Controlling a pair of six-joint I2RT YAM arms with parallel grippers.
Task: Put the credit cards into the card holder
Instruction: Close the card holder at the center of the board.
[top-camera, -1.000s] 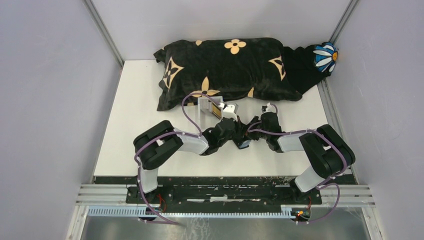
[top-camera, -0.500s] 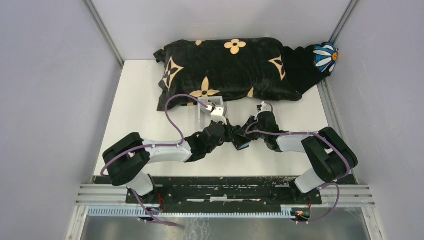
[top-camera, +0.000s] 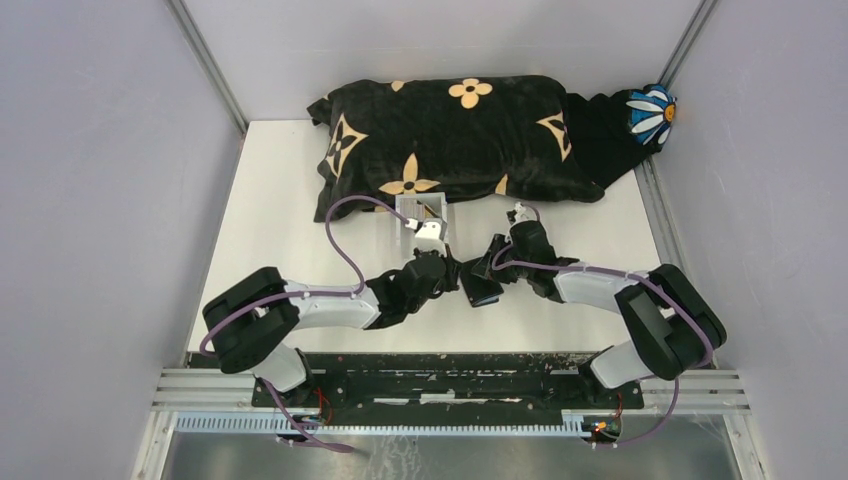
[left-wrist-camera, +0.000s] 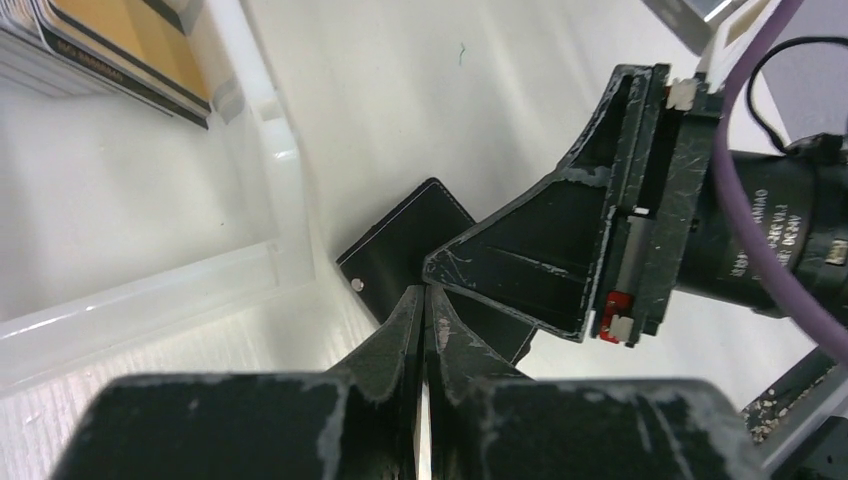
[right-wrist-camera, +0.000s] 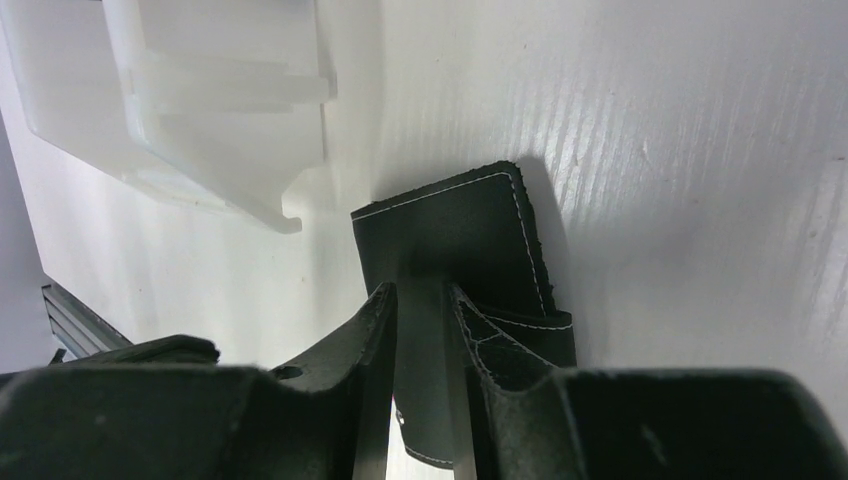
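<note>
The card holder (right-wrist-camera: 450, 235) lies on the white tabletop (right-wrist-camera: 700, 150) just beside the clear tray (left-wrist-camera: 262, 268), between the two arms. The right gripper (right-wrist-camera: 420, 292) has its jaws parted over it. The left gripper (left-wrist-camera: 423, 300) points its tip at the holder's edge. Its jaws are shut, with nothing that I can see between them. I'd say the job is barely under way: I see no card in any slot, and a stack of credit cards (left-wrist-camera: 110, 45) sits in the tray. The slots are hidden under the fingers. From above, the arms cover only part of the holder. The stack is cut off by the frame, so I cannot count it.
</note>
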